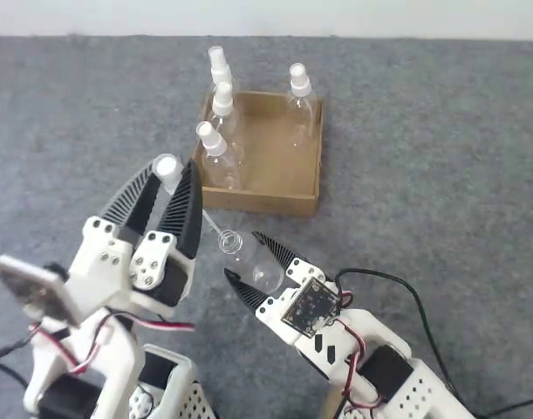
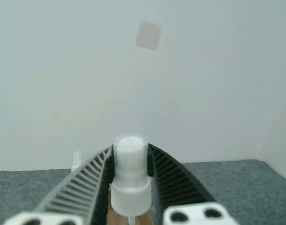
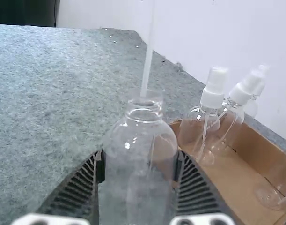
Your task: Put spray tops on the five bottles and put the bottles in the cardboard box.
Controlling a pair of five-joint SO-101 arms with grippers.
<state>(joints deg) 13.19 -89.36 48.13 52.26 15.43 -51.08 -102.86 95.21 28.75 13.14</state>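
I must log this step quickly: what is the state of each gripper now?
Left gripper: closed on a spray top.
Right gripper: closed on the uncapped bottle.

Cropped in the right wrist view, the lower body of the clear bottle (image 3: 142, 154) near the cardboard box (image 3: 236, 180) and one end of the box itself; in the left wrist view, hidden behind the spray top (image 2: 130, 173), all but slivers of that box.
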